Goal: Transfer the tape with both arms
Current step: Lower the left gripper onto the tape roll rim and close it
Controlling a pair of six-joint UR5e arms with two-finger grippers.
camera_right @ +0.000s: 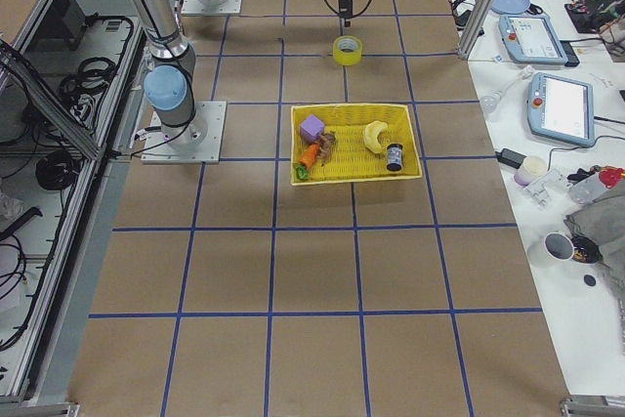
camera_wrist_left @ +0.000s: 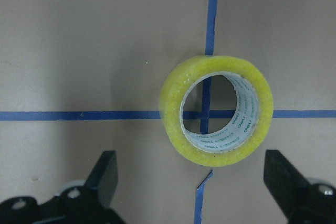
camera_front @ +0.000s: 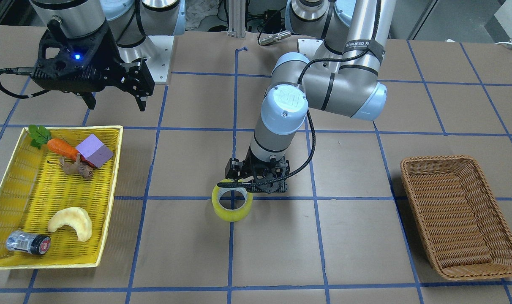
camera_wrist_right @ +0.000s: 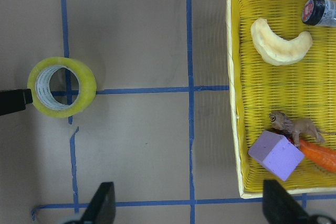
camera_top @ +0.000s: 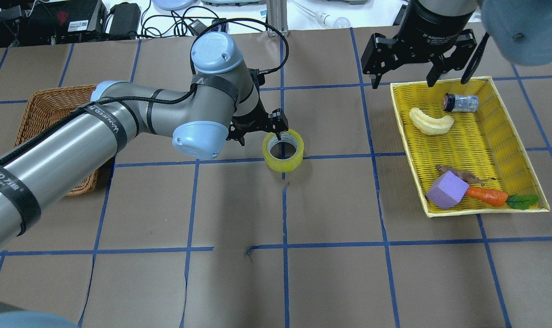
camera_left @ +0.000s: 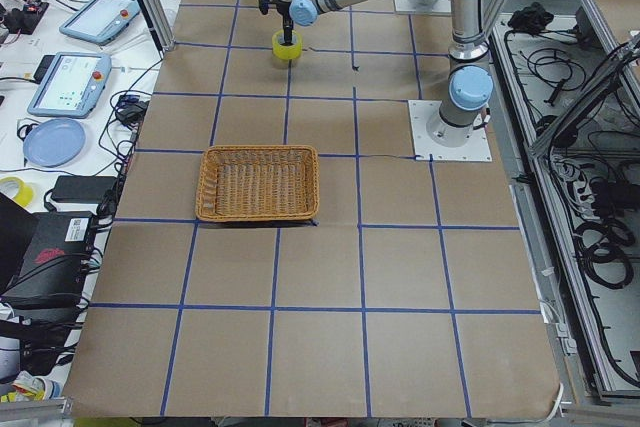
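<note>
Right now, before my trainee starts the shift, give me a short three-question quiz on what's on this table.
1. True or false: the tape lies in the yellow tray.
2. Which gripper is down at the tape? A: the left gripper. B: the right gripper.
3. How many things lie in the yellow tray?

Key
1. False. It stands on the table where two blue lines cross.
2. A. Its fingers are spread wide and not yet gripping. The right gripper hangs open by the tray.
3. Five: jar, pastry, lion, purple block, carrot.
</note>
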